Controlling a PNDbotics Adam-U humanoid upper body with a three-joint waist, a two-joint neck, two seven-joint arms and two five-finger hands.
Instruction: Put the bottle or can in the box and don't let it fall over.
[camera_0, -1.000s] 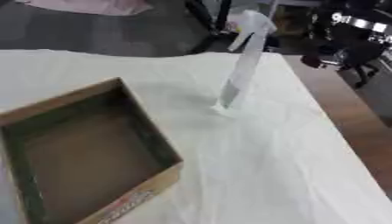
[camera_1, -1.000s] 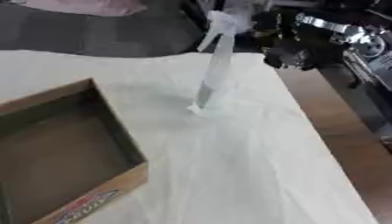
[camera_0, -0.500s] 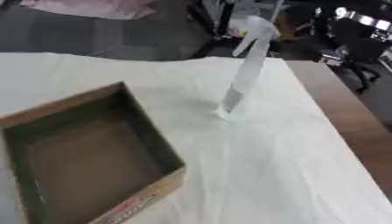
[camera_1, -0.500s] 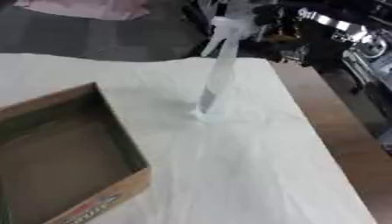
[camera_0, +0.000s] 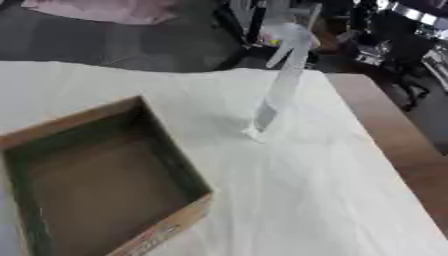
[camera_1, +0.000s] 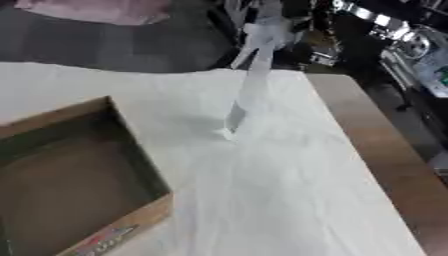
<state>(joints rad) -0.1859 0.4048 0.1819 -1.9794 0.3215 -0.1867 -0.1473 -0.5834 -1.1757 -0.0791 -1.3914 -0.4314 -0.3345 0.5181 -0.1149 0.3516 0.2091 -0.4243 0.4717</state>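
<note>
A slim, clear spray bottle (camera_0: 278, 90) with a white trigger head stands upright on the white cloth, alone and touched by nothing. To its left, at the lower left, sits an open cardboard box (camera_0: 80, 118) with a bare brown floor inside. A black and silver shape that looks like my right arm and hand (camera_1: 378, 21) shows at the top right, beyond the table's far edge and apart from the bottle. My left hand appears in no view.
White cloth (camera_0: 306, 200) covers most of the table. A bare wooden strip (camera_0: 394, 135) runs along the right edge. Beyond the far edge are dark floor, a pink cloth (camera_0: 105, 7) and dark chairs.
The dark arm at the top right has moved only a little. The whole picture has shifted with the camera. The bottle still stands.
</note>
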